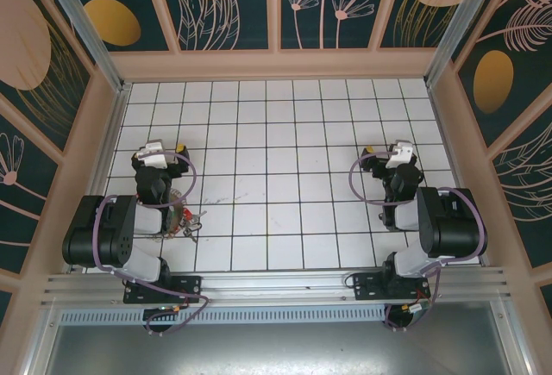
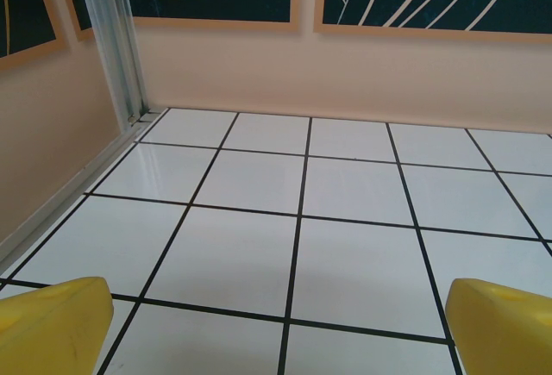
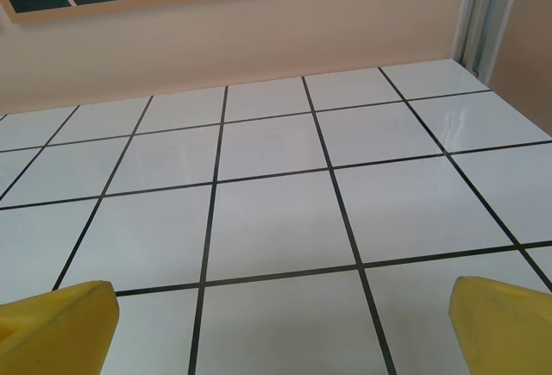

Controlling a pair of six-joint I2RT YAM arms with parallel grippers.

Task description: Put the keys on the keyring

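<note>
The keys (image 1: 195,222) lie in a small tangle on the tiled floor (image 1: 285,151) near the front left, just beside the left arm (image 1: 112,233). The keyring (image 1: 175,211) sits with them, its left part hidden under that arm's forearm. A speck of red shows in the cluster, but from above the pieces are too small to tell whether any key is already on the ring. The left arm's own bulk is what stands in the way there; the right arm (image 1: 444,220) is well apart, across the floor. Pale walls (image 1: 276,65) with dark floral panels close in three sides, and a metal rail (image 1: 276,284) runs along the near edge by the arm bases. The left wrist view looks out over tiles toward a far corner with a metal post (image 2: 116,39). In it the left gripper (image 2: 278,332) is spread wide — yellow fingers (image 2: 52,323) at each lower corner, nothing between them. The right wrist view faces tiles and the far wall. The right gripper (image 3: 280,328) is likewise spread, its fingers (image 3: 509,323) far apart over bare floor.
</note>
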